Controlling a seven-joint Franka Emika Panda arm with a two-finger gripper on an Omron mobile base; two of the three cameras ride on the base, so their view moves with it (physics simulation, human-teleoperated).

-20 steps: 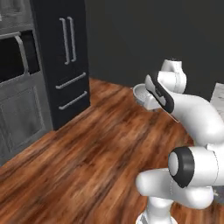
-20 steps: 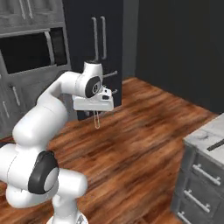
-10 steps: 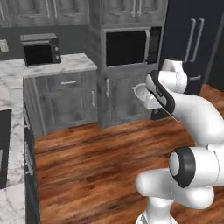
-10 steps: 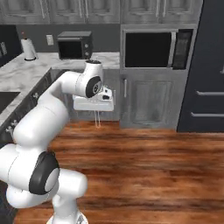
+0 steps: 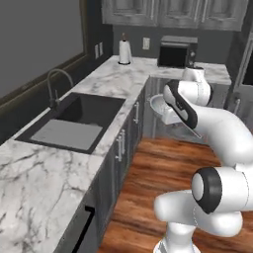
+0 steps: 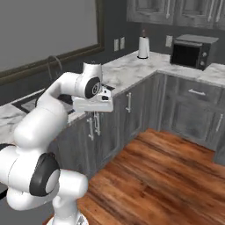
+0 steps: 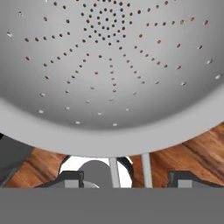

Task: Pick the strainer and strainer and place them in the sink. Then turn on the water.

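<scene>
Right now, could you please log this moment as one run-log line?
gripper: shut on strainer | strainer: carried above floor | sink: no strainer inside | faucet: no stream

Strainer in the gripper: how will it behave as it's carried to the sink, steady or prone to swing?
The strainer is probably light, being a thin perforated bowl. Its wire handle looks slim, so it may pivot in the gripper. Its rounded underside could rock once set in the sink.

Black microwave (image 5: 174, 53) on marble counter (image 5: 54, 163), white paper towel roll (image 5: 124, 51) near it, wooden floor (image 6: 167, 176)
</scene>
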